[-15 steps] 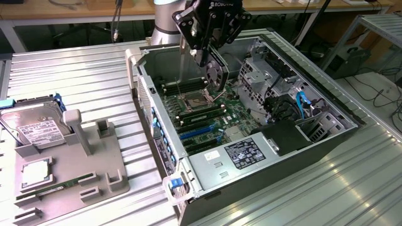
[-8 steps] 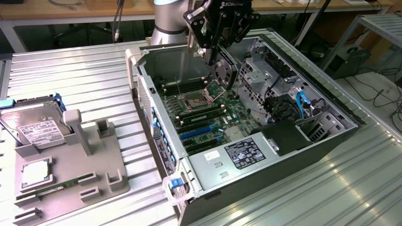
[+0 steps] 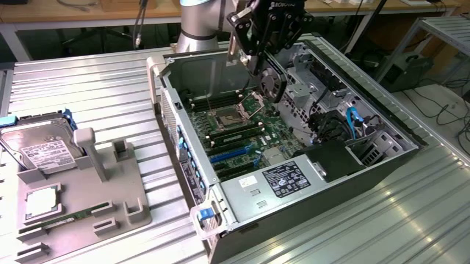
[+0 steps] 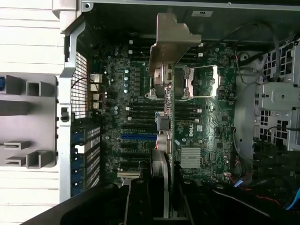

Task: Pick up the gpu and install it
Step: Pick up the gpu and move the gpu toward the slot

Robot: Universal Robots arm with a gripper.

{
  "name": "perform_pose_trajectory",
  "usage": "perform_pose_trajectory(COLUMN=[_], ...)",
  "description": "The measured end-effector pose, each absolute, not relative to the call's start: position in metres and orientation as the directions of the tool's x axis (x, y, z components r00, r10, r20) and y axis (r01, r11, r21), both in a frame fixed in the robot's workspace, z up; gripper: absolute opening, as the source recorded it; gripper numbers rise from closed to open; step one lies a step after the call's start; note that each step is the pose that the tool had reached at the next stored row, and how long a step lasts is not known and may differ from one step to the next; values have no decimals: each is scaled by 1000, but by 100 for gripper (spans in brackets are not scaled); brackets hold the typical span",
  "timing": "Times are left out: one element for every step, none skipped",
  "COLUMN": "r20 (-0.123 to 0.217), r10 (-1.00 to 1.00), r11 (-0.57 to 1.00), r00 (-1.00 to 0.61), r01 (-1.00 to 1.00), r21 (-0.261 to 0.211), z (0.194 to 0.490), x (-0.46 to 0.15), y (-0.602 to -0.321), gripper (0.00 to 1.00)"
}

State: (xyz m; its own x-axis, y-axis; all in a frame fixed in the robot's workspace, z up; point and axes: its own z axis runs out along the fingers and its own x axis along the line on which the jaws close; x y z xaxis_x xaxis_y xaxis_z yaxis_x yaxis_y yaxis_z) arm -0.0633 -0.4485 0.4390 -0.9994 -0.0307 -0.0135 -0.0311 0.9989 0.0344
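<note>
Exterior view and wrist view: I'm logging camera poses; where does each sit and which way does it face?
Exterior view: off the robot, raised, looking down at the open computer case; arm and claw show.
Wrist view: on the wrist, looking past the claw into the case at the motherboard.
Shared: the gpu in the claw, above the motherboard.

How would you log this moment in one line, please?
gripper: shut on graphics card | card: held over motherboard inside open computer case | slot: not yet seated
</note>
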Motion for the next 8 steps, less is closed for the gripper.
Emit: perform_pose_trajectory(r20=[-14, -14, -14, -14, -14, -14, -14, -14], r10=[-31, -31, -31, -31, -31, -31, -31, -31], r11=[999, 999, 999, 999, 999, 999, 999, 999], r00=[-999, -999, -999, -999, -999, -999, -999, -999], r01=[-31, -31, -31, -31, -31, -31, -31, -31], r21=[34, 34, 34, 34, 34, 34, 34, 34], z=[439, 439, 439, 439, 439, 439, 439, 439], x=[-62, -60, -57, -55, -52, -49, -47, -44], y=[-449, -449, -449, -449, -449, -449, -449, -449], gripper=[27, 27, 27, 27, 27, 27, 27, 27])
